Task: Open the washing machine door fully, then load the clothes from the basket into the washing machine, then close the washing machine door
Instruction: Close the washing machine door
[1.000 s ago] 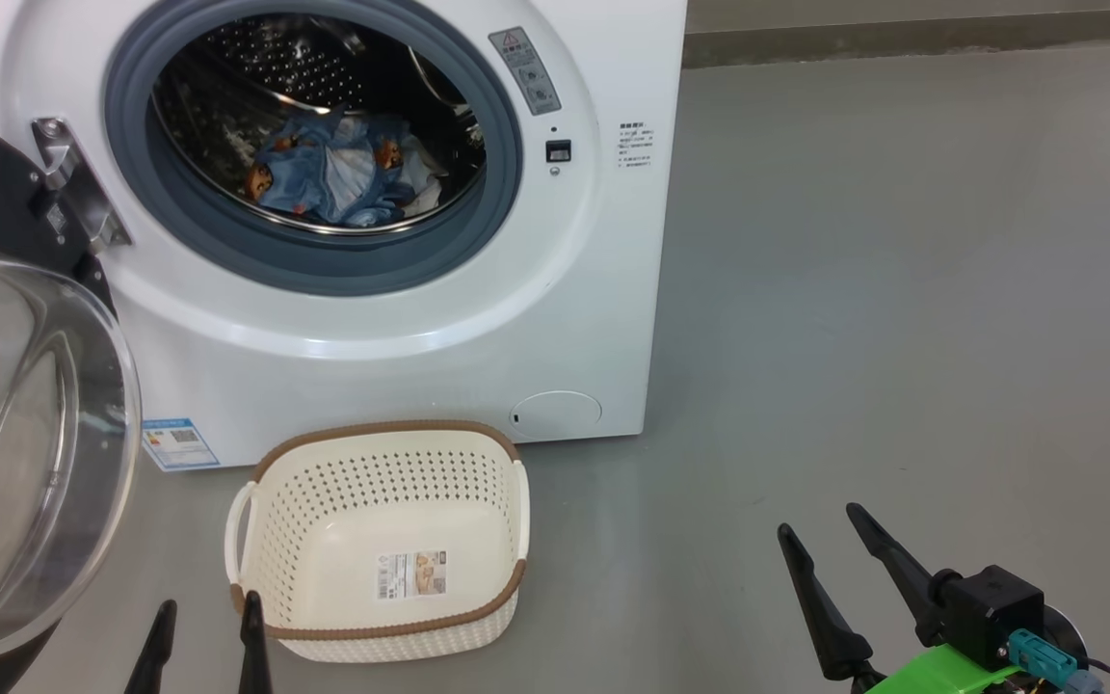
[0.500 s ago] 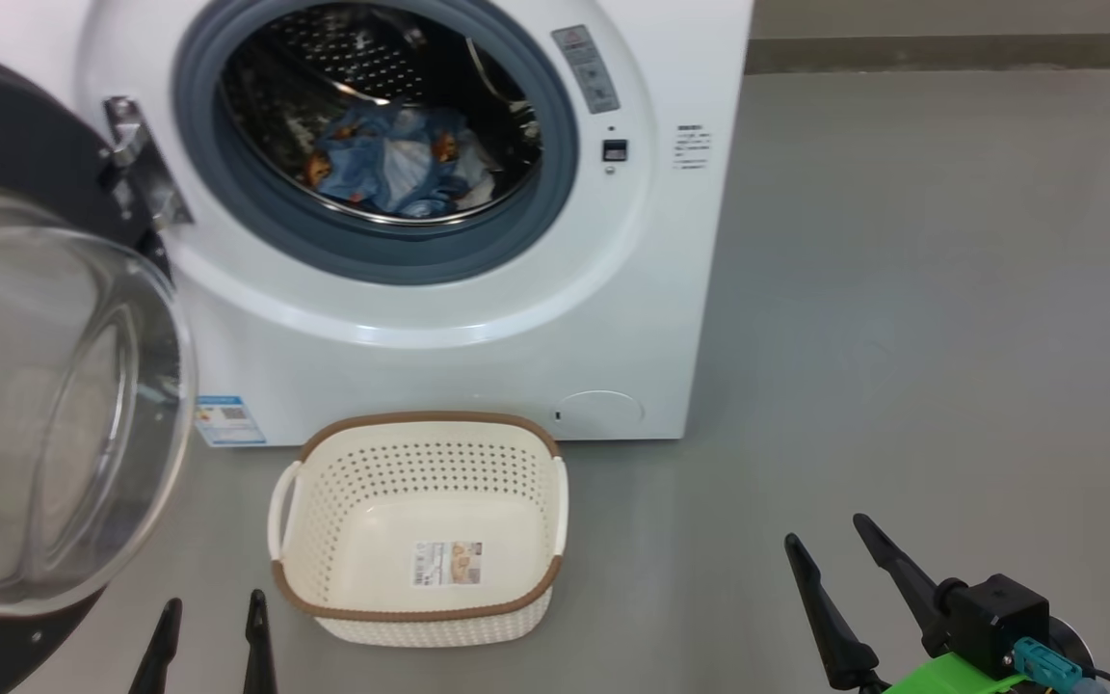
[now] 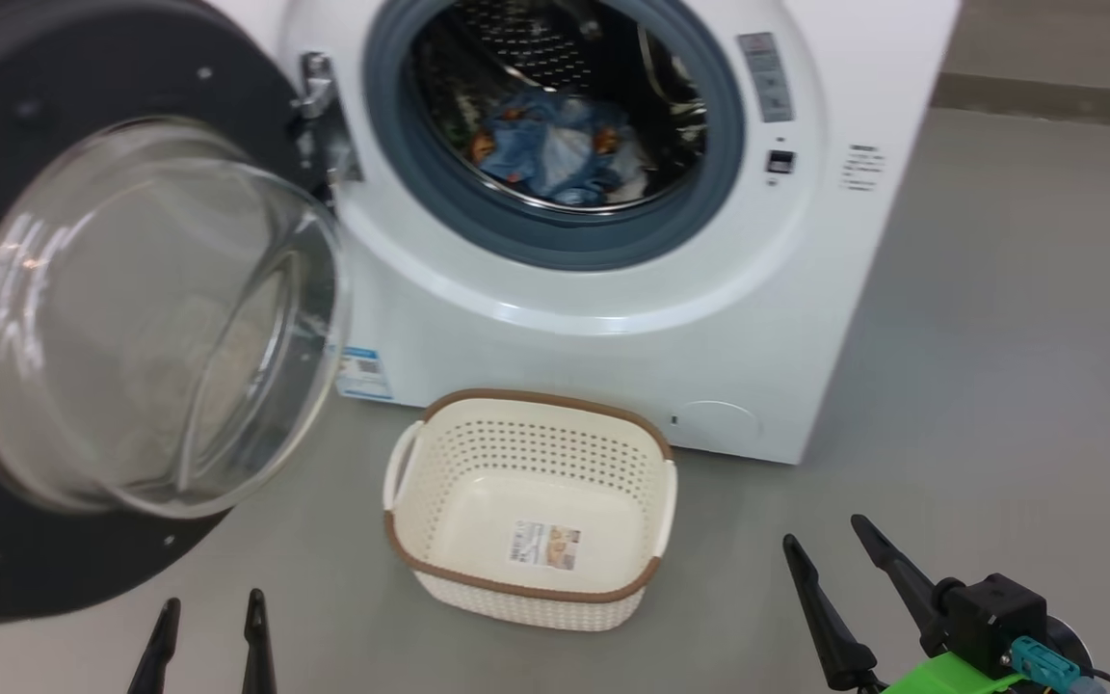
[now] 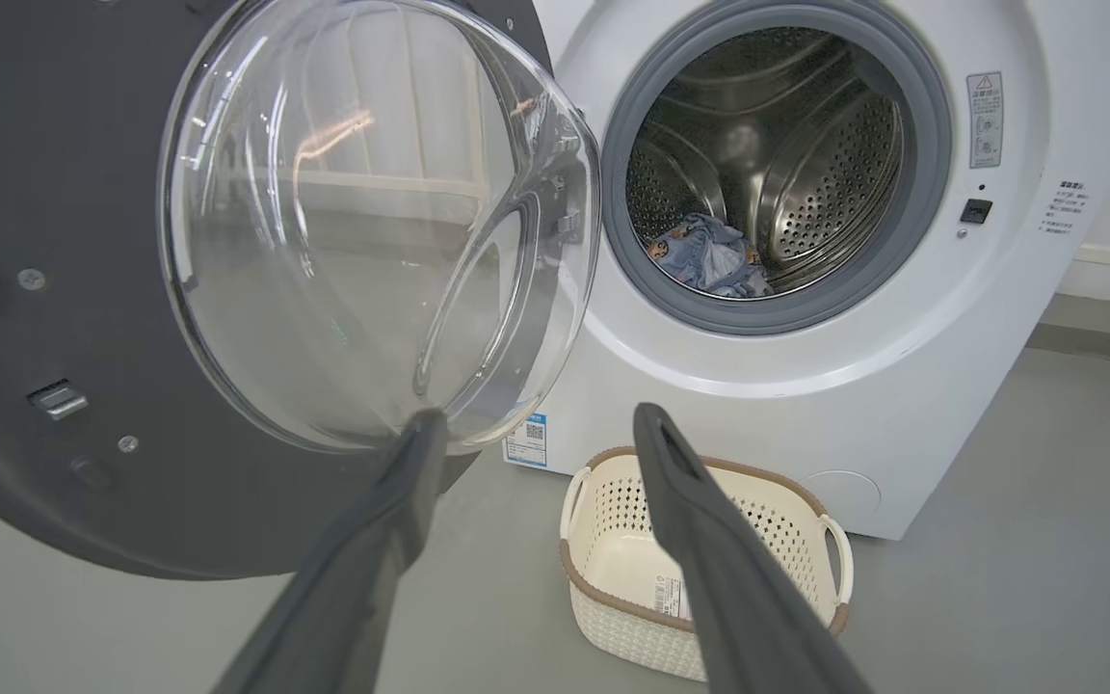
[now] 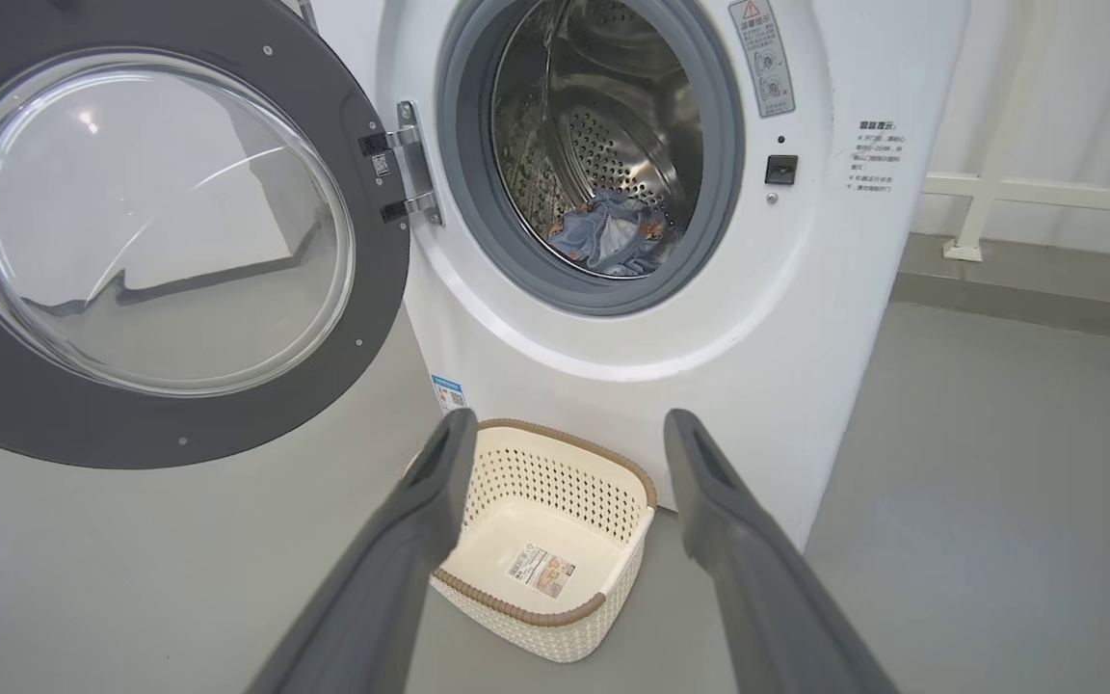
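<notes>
The white washing machine (image 3: pixel 613 328) stands with its door (image 3: pixel 131 318) swung wide open to the left, black rim and clear glass bowl facing me. Blue clothes (image 3: pixel 555 149) with orange figures lie inside the steel drum, also seen as clothes (image 4: pixel 709 255) and clothes (image 5: pixel 613 236). On the floor in front sits the cream basket (image 3: pixel 531 578) with nothing in it but its label. My left gripper (image 3: pixel 206 612) is open at the lower left, below the door. My right gripper (image 3: pixel 820 540) is open at the lower right, apart from the basket. Both hold nothing.
Grey floor (image 3: pixel 1017 366) stretches to the right of the machine. A white wall with a low white rail (image 5: pixel 1046 193) stands behind the machine's right side. The open door (image 4: pixel 83 289) takes up the space to the machine's left.
The whole head picture has shifted right, so the camera has turned left. More of the open door is in view. Both grippers keep their places in the picture, open.
</notes>
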